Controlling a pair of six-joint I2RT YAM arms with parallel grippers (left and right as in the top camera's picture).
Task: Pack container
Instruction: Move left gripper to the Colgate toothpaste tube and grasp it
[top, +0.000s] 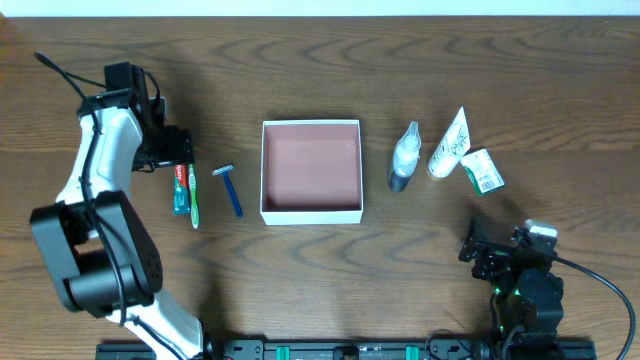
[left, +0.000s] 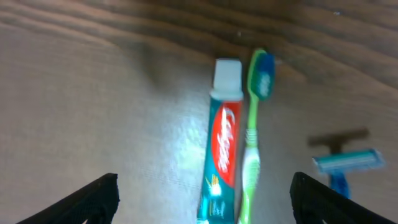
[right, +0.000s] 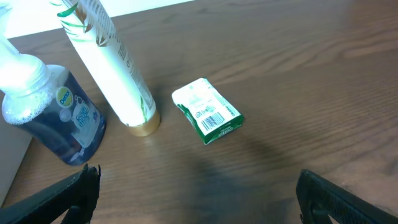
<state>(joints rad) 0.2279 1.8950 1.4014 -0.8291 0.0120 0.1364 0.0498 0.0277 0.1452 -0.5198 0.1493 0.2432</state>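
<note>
The container (top: 311, 211), a square white-walled box with a reddish-brown inside, sits mid-table with nothing in it. Left of it lie a teal and red toothpaste tube (top: 180, 189), a green toothbrush (top: 193, 197) and a blue razor (top: 231, 189). My left gripper (top: 172, 148) is open above the far end of the toothpaste (left: 222, 155) and toothbrush (left: 252, 149), holding nothing; the razor (left: 345, 163) shows at the right of its view. My right gripper (top: 483, 250) is open and empty near the front right.
Right of the container lie a clear bottle with blue liquid (top: 404, 158) (right: 59, 121), a white tube with a gold cap (top: 449, 146) (right: 115, 71), and a small green-and-white carton (top: 483, 170) (right: 207, 111).
</note>
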